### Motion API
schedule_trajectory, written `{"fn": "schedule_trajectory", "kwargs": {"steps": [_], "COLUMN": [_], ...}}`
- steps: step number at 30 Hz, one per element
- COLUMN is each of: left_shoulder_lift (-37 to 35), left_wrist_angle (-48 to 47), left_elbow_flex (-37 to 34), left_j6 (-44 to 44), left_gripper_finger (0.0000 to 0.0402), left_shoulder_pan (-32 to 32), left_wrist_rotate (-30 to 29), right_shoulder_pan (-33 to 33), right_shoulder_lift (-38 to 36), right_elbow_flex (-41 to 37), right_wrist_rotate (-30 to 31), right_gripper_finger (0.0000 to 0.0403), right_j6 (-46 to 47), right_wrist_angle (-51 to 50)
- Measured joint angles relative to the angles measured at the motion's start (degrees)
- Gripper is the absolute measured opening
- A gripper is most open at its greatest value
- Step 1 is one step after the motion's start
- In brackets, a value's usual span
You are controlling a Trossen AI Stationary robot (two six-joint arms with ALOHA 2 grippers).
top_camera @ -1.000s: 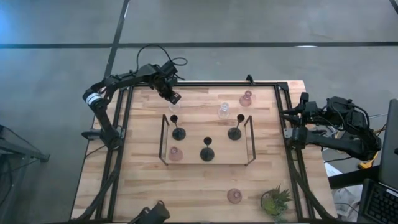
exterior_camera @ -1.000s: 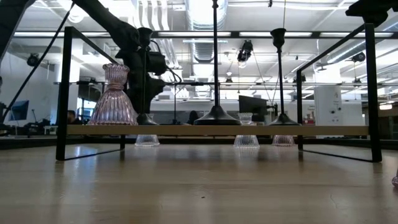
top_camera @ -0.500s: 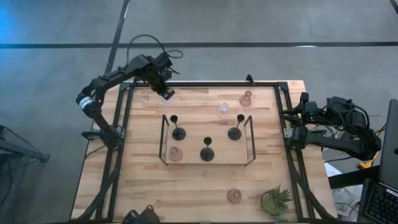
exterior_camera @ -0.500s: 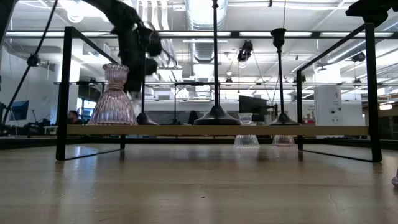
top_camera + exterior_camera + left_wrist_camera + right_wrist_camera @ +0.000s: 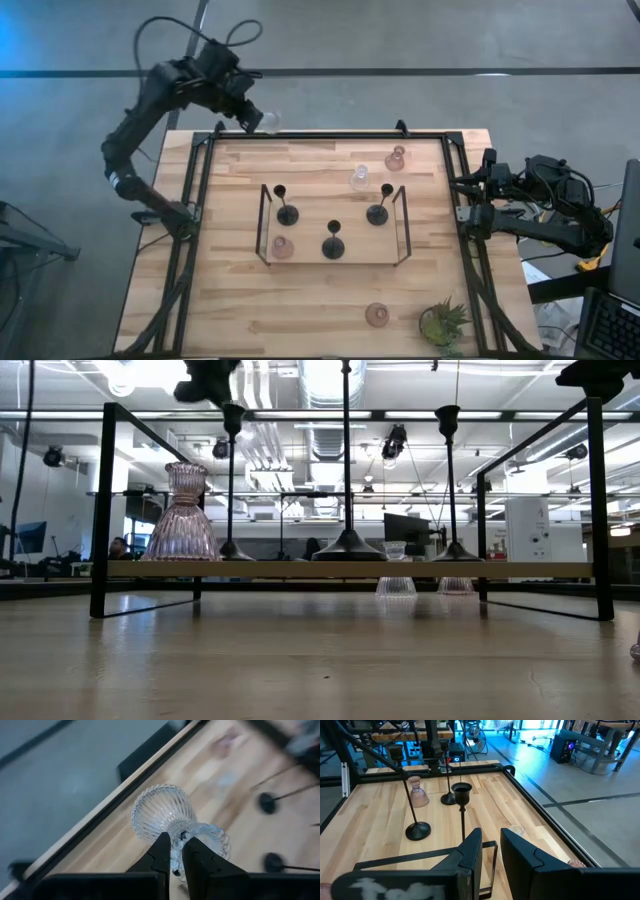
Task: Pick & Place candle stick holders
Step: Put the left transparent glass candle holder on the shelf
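My left gripper (image 5: 252, 117) is high over the table's far left corner, shut on a clear glass candle stick holder (image 5: 170, 820). A black-framed rack (image 5: 404, 225) stands mid-table. On its wooden shelf rest three black holders (image 5: 333, 244) on their round bases and a pink glass one (image 5: 283, 247). Another clear holder (image 5: 359, 178) and a pink one (image 5: 396, 159) stand on the table beyond the rack. A third pink one (image 5: 377, 315) stands near the front edge. My right gripper (image 5: 491, 851) waits at the table's right edge, narrowly open, with nothing between its fingers. My left gripper pinches the clear holder's narrow waist (image 5: 176, 834) between its two fingers, which lie across it. They come slanting down from the far left. The holder is lifted clear of the table and tilted, its ribbed bulb (image 5: 160, 812) pointing away from the gripper.
A small green potted plant (image 5: 443, 325) sits at the near right corner. Black rails (image 5: 330, 136) run along the table's edges. Bare wood lies on the left of the rack and in front of it.
My left gripper has risen from the table's far left part, carrying the clear holder up and toward the far left corner. The holder, which stood on the table a second ago, now hangs clear and high. The gripper has tipped more level while rising.
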Motion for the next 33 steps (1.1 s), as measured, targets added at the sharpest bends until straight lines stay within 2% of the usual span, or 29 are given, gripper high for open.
{"fn": "schedule_trajectory", "kwargs": {"steps": [5,12,18,33], "left_shoulder_lift": [-1.9,-0.2,3.7,10.9], "left_wrist_angle": [1.7,5.5,5.5,-1.7], "left_elbow_flex": [5.5,10.9,11.9,11.6], "left_j6": [-0.3,-0.3,2.5,18.5], "left_gripper_finger": [0.0031,0.0031,0.0031,0.0031], "left_shoulder_pan": [-6.3,-20.3,-29.5,-32.7], "left_wrist_rotate": [2.7,2.8,-0.5,-0.1], "right_shoulder_pan": [0.0,0.0,0.0,0.0], "right_shoulder_lift": [0.0,0.0,0.0,0.0], "right_elbow_flex": [0.0,0.0,0.0,0.0], "right_wrist_rotate": [0.0,0.0,0.0,0.0], "right_gripper_finger": [0.0063,0.0063,0.0063,0.0063], "right_j6": [0.0,0.0,0.0,0.0], "right_wrist_angle": [0.0,0.0,0.0,0.0]}}
